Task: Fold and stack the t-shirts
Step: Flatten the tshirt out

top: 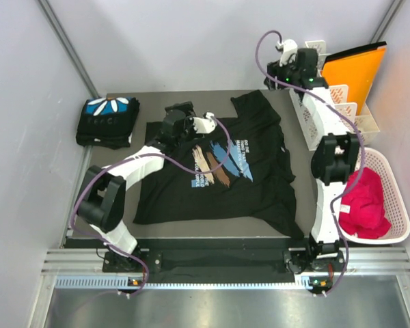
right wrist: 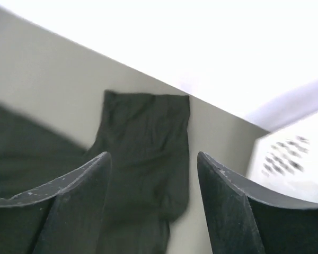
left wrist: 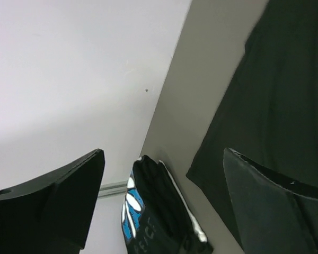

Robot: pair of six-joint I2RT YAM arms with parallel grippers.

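Folded shirt [top: 108, 121] done at ten o'clock; flat shirt [top: 212, 195] awaits me, left claw [left wrist: 163, 159] and right claw [right wrist: 153, 159] both apart

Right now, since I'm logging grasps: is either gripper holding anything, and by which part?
Nothing is held: the left gripper and right gripper both show open, empty jaws.

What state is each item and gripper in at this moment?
Brush-stroke t-shirt: unfolded, spread print-up on the table.
Petal-print t-shirt: folded, at the table's far left corner.
Left gripper: open, empty.
Right gripper: open, empty.
Red cloth: crumpled in the white basket.
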